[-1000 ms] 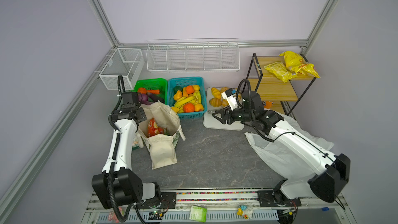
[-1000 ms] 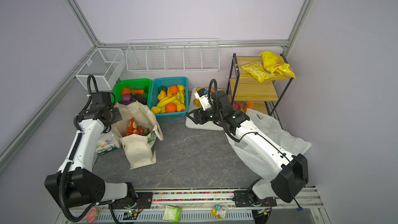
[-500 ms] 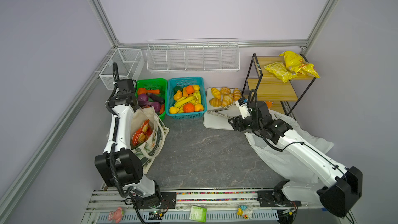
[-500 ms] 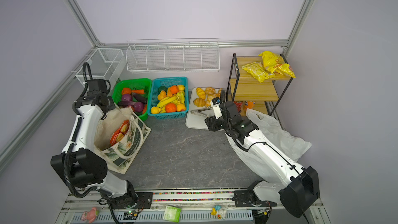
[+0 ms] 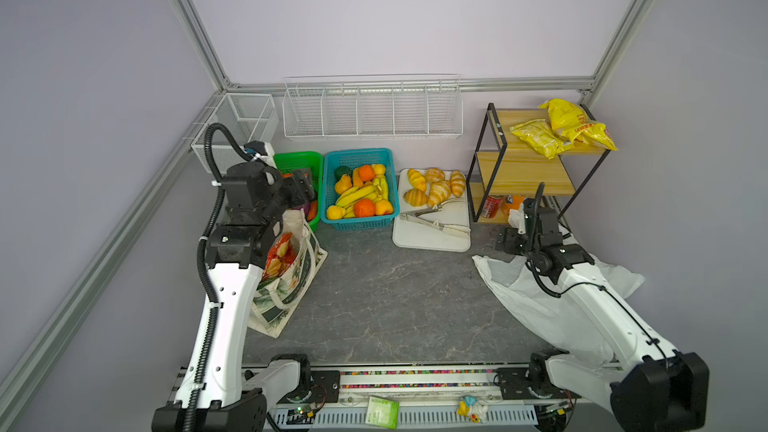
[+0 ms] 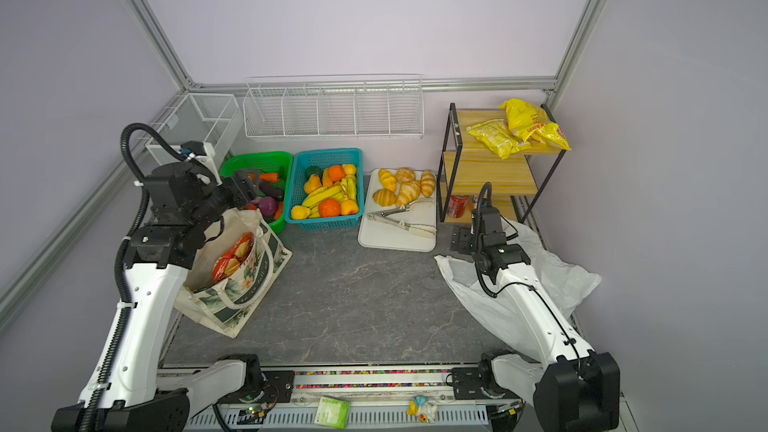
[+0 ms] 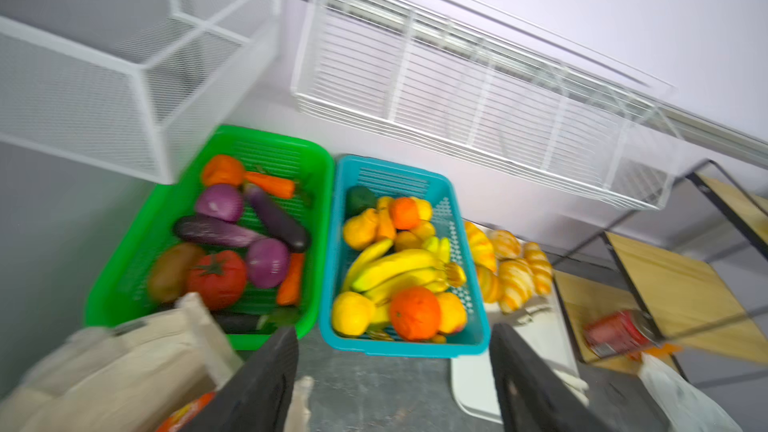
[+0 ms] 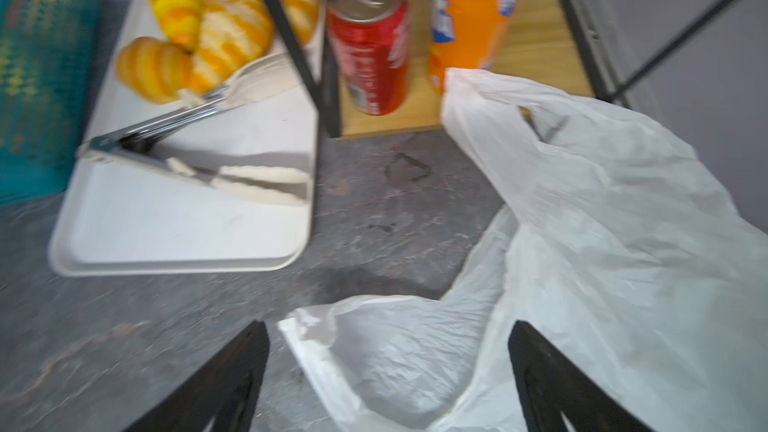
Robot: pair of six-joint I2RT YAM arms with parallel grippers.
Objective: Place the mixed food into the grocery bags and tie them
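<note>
On the left of the grey table point(image 5: 395, 297), the cream canvas tote with rope handles point(image 5: 291, 301) leans open, a red crinkly snack packet point(image 5: 277, 252) inside. My left gripper point(image 7: 392, 332) hangs near its rim, jaws apart, empty. The right gripper point(image 8: 388, 326), also spread and empty, hovers over the thin white plastic carrier bag point(image 8: 623, 243) — I'd pinch one rim layer only.

middle: bare table point(image 5: 395, 297) between canvas tote point(image 5: 291, 284) and plastic bag point(image 5: 536, 309), open from above.
left: tote slumps beside the left arm point(image 5: 224, 305), just before the green basket point(image 5: 297, 160).
back: blue basket point(image 5: 357, 223), tray point(image 5: 428, 238) with tongs point(image 5: 432, 224) and shelf rack point(image 5: 519, 172) stand side by side.
right: bag lies spread flat up to the rack's foot.
</note>
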